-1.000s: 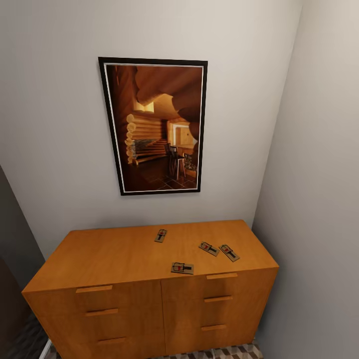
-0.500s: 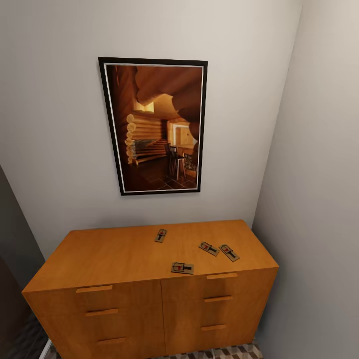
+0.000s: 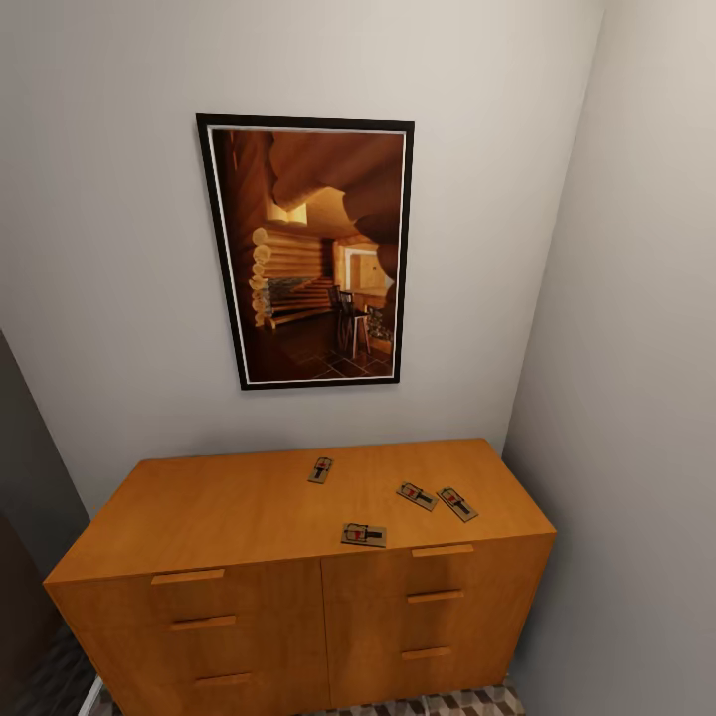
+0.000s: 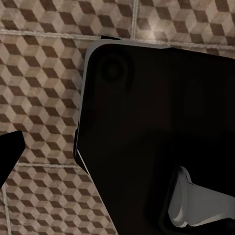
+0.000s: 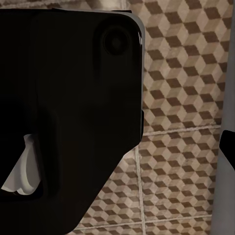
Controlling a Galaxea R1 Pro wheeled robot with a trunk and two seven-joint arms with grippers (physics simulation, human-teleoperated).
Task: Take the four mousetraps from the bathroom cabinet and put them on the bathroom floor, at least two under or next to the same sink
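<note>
Cabinet (image 3: pixel 249 517) top open above; wall (image 3: pixel 636 348) crowds right.

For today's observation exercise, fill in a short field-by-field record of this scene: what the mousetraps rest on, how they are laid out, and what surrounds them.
Mousetraps: four, flat on the cabinet top
Layout: one toward the back, one near the front edge, two close together at the right
Drawers: all shut
Wall: framed picture above the cabinet
Floor: cube-patterned tiles, no traps on the parts in view
</note>
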